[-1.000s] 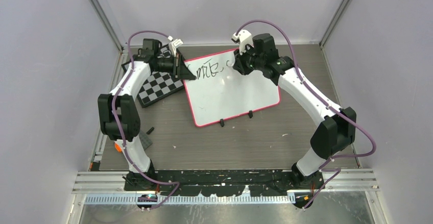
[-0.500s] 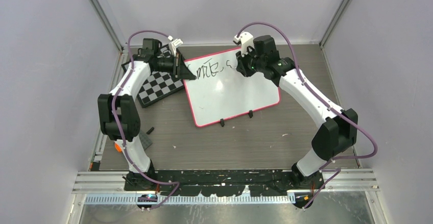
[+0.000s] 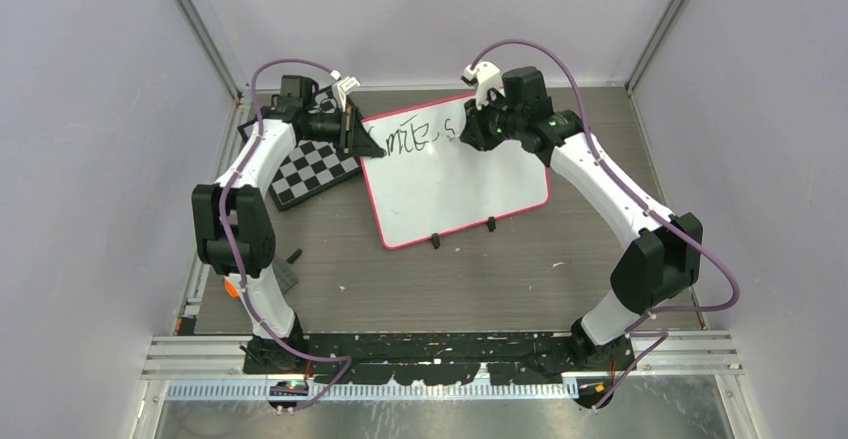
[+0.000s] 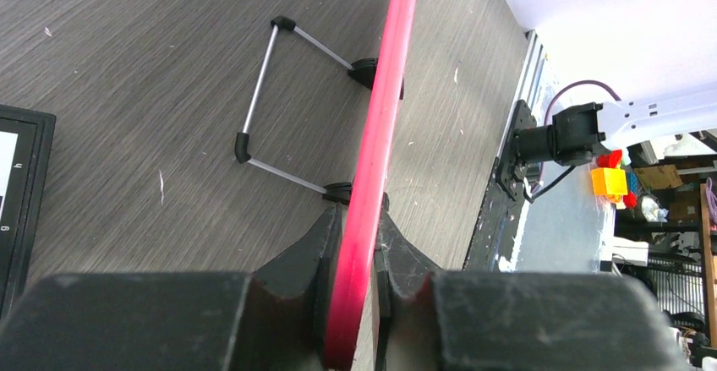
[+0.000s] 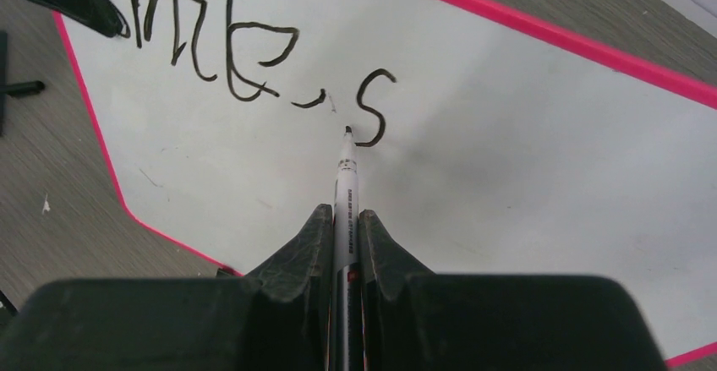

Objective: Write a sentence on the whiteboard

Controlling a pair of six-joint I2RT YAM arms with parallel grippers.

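Note:
The whiteboard (image 3: pixel 455 184), white with a pink frame, lies tilted at the back of the table. My left gripper (image 3: pixel 352 131) is shut on its left edge. In the left wrist view the pink frame (image 4: pixel 391 84) runs between the closed fingers of that gripper (image 4: pixel 359 219). My right gripper (image 3: pixel 472 131) hovers over the board's top edge, shut on a white marker (image 5: pixel 345 177) held in the jaws of the gripper (image 5: pixel 343 215). The sentence (image 5: pixel 220 50) reads "mile, s" in black, also seen from above as the sentence (image 3: pixel 410 139). The marker tip sits by the foot of the "s".
A checkered chessboard (image 3: pixel 310 171) lies left of the whiteboard, partly under my left arm. Two black feet (image 3: pixel 434 240) stick out at the board's near edge, with a wire stand (image 4: pixel 262 67) behind it. Small dark pieces (image 3: pixel 290 269) lie near the left arm's base.
My right gripper has barely moved, and an "s" now shows after the comma. The left gripper has stayed clamped on the frame.

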